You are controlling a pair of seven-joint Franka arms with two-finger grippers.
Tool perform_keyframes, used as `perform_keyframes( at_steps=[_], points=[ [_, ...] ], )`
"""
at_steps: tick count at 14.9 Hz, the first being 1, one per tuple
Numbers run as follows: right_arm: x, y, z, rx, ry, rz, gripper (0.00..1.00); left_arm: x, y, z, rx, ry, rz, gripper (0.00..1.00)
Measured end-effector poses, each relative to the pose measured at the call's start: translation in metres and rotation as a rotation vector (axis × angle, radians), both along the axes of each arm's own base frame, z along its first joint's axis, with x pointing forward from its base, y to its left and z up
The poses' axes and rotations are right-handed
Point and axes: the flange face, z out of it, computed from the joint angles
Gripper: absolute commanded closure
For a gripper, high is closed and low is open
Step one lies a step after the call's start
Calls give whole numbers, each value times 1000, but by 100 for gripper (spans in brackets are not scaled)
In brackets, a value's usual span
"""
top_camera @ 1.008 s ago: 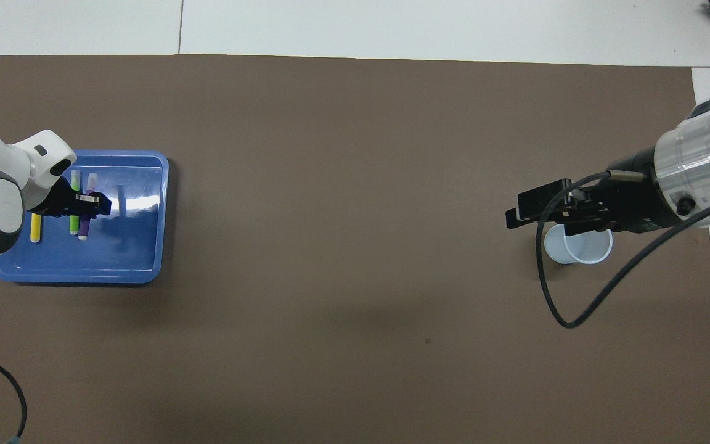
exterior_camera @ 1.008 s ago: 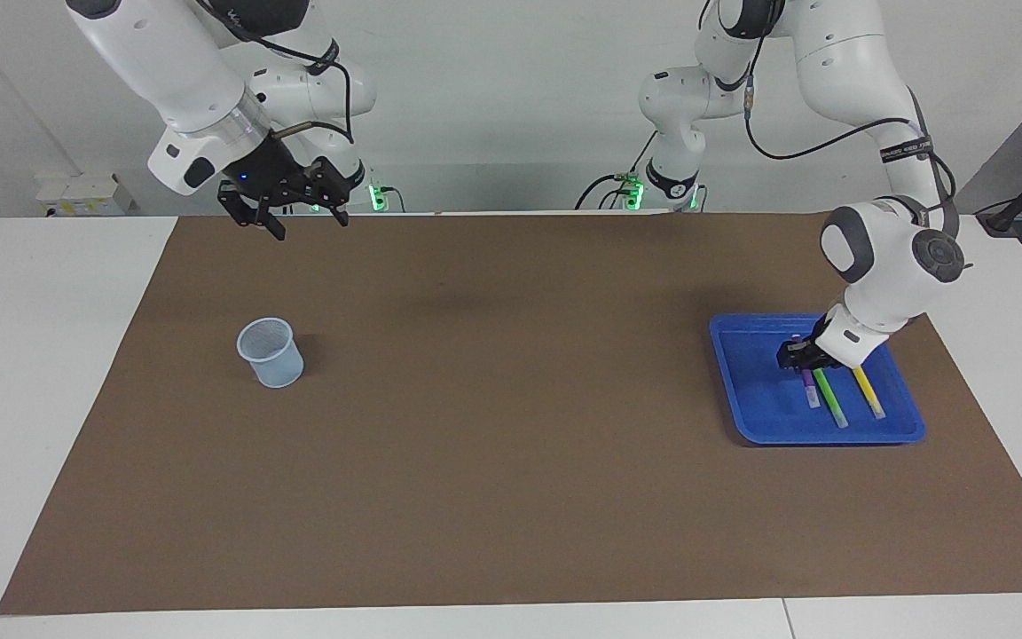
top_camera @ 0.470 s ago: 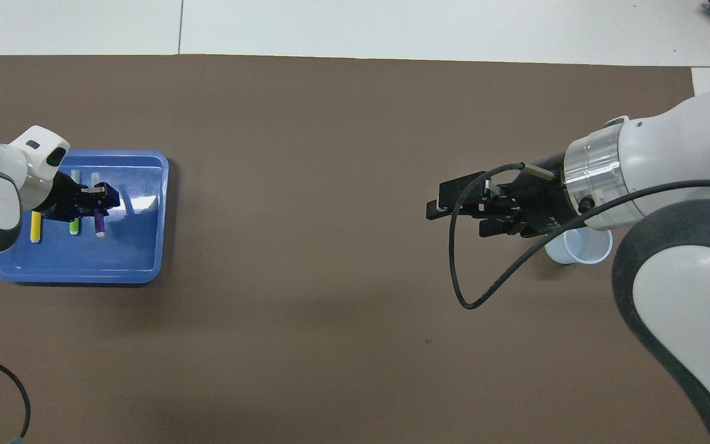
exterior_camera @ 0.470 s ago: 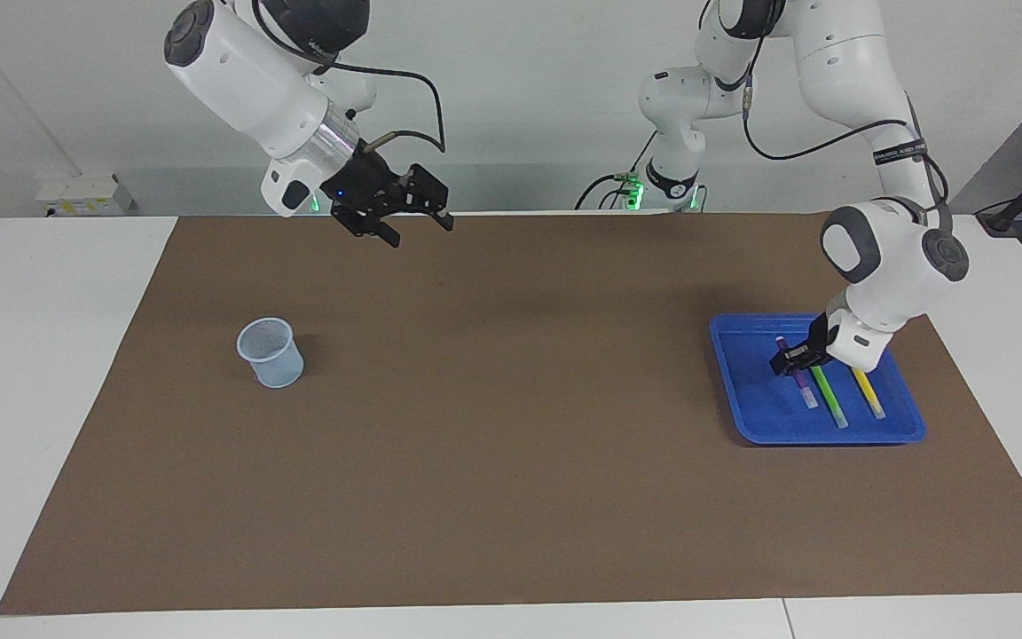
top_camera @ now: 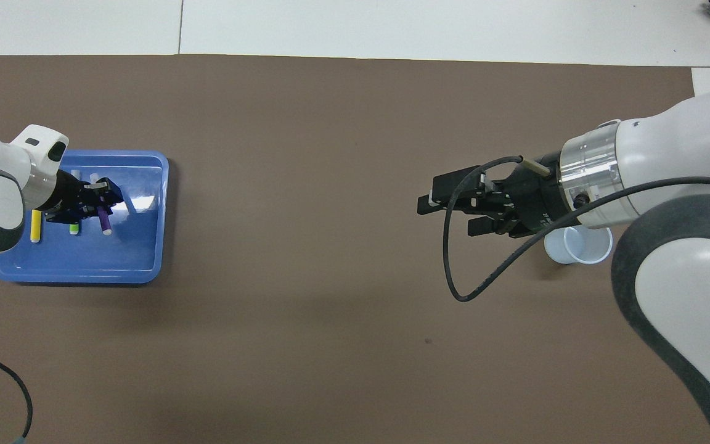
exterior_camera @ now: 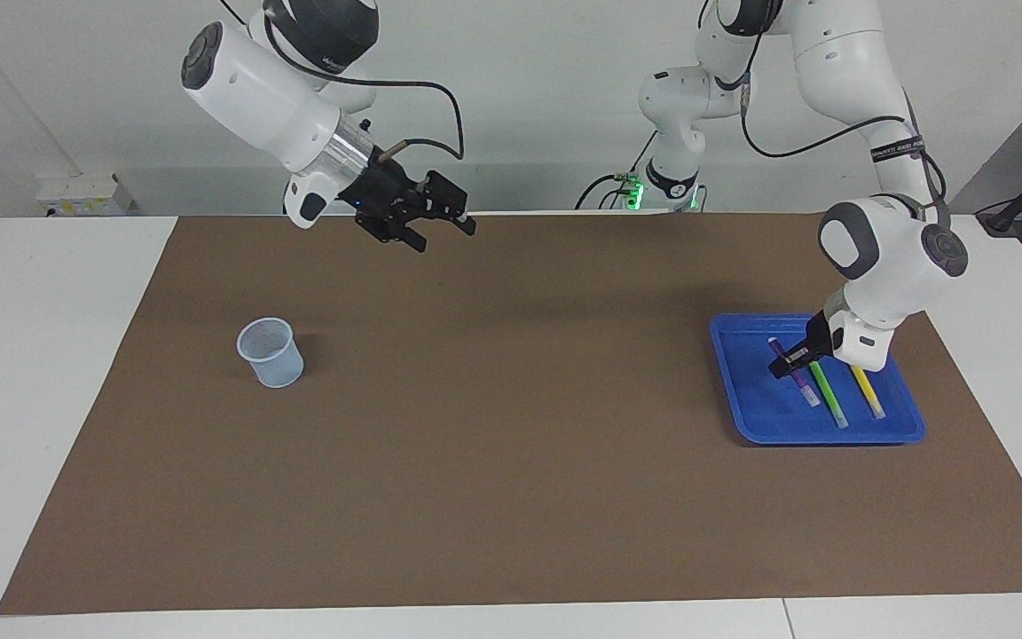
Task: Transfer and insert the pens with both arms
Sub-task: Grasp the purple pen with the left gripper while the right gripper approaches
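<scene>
left gripper (exterior_camera: 783, 365) down in the blue tray (exterior_camera: 746, 390), fingers clamped together on the purple pen (exterior_camera: 793, 373), which was tilted there, one end raised off the tray floor. green pen (exterior_camera: 827, 393) lying flat in the tray just beside the purple one, on the side toward the left arm's end of the table. yellow pen (exterior_camera: 866, 391) lying flat one place further that way, apart from the green. right gripper (exterior_camera: 444, 232) up in the air, fingers spread apart and holding nothing, over bare brown mat (exterior_camera: 511, 461) well apart from the tray. pale cup (exterior_camera: 271, 352) upright on the mat toward the right arm's end of the table, well apart from the tray.
</scene>
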Motion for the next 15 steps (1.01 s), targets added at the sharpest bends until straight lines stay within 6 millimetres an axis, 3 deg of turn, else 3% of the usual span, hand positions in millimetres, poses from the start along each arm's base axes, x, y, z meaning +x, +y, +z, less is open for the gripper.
perform_keyframes(
  at_steps=[7,12,15],
  points=[
    [17,47,-31,105,19,-130,0,-8,-41,52,-1,-28,81,100],
    [25,74,-43,192,26,-243,0,-15,-105,65,0,-4,201,100],
    [22,85,-47,153,-10,-187,0,-28,-143,83,23,15,282,100]
  ],
)
